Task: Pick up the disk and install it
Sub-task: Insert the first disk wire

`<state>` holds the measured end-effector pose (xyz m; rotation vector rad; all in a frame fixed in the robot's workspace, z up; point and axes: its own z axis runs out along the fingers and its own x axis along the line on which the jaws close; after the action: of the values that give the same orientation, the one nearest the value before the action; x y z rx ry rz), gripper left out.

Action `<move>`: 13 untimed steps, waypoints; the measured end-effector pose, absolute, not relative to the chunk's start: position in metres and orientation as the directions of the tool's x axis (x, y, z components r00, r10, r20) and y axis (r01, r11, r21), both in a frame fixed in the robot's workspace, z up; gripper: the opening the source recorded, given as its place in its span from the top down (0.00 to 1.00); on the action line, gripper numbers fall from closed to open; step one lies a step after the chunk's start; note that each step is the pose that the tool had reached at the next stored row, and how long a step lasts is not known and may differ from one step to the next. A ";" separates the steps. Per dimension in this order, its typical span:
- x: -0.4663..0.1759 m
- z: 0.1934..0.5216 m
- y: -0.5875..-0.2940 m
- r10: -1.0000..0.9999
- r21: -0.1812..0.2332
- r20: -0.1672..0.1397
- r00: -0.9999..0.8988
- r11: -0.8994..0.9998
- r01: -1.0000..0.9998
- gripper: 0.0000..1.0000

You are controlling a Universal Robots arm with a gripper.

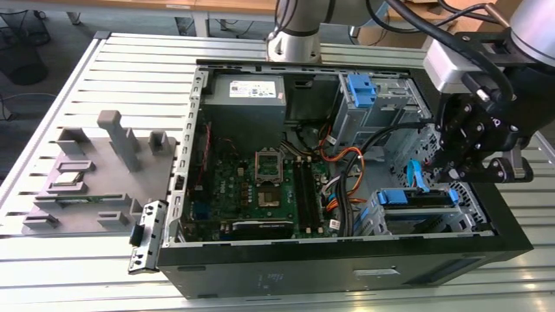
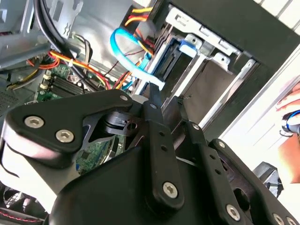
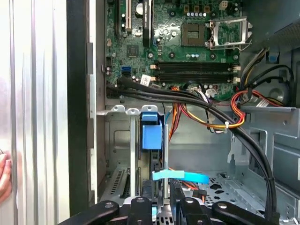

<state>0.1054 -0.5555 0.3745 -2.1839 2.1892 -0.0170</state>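
The disk point(image 1: 406, 197) lies in the drive cage at the front corner of the open computer case, on the exterior view's right. Its blue carrier bracket frames it. The bracket's blue tab point(image 3: 151, 132) shows edge-on in the first wrist view, and the disk point(image 2: 165, 63) sits in its metal bay in the second wrist view. My gripper point(image 1: 451, 177) hangs just above the disk's end nearest the case wall. In both wrist views the gripper point(image 3: 161, 206) point(image 2: 169, 110) is close to the bay, beside a light blue data cable point(image 3: 180, 176).
A second blue caddy point(image 1: 360, 91) sits in the far bay next to the grey power supply point(image 1: 245, 91). Black and orange cable bundles point(image 3: 211, 110) cross between the motherboard point(image 1: 260, 188) and the cage. A person's hand point(image 2: 290, 110) rests outside the case. A grey parts fixture point(image 1: 95, 169) stands on the exterior view's left.
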 end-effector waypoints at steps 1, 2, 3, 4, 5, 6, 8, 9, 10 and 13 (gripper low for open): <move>0.108 0.375 -0.555 -1.000 -0.042 -0.027 -0.002 0.003 -0.999 0.70; 0.109 0.375 -0.555 -1.000 -0.042 -0.027 -0.002 0.003 -0.999 0.70; 0.110 0.375 -0.555 -1.000 -0.041 -0.027 -0.002 0.003 -0.999 0.70; 0.111 0.375 -0.555 -1.000 -0.041 -0.027 -0.002 0.003 -0.999 0.70; 0.111 0.375 -0.555 -1.000 -0.040 -0.027 -0.003 0.004 -0.999 0.70; 0.111 0.375 -0.555 -1.000 -0.040 -0.027 -0.003 0.004 -0.999 0.70; 0.111 0.375 -0.555 -1.000 -0.039 -0.027 -0.004 0.005 -0.999 0.70; 0.111 0.375 -0.555 -1.000 -0.039 -0.027 -0.006 0.007 -0.999 0.70; 0.111 0.375 -0.556 -1.000 -0.039 -0.027 -0.010 0.011 -0.999 0.70; 0.112 0.374 -0.555 -0.999 -0.039 -0.027 -0.033 0.034 -0.999 0.70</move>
<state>0.1116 -0.5555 0.3744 -2.1514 2.2244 -0.0147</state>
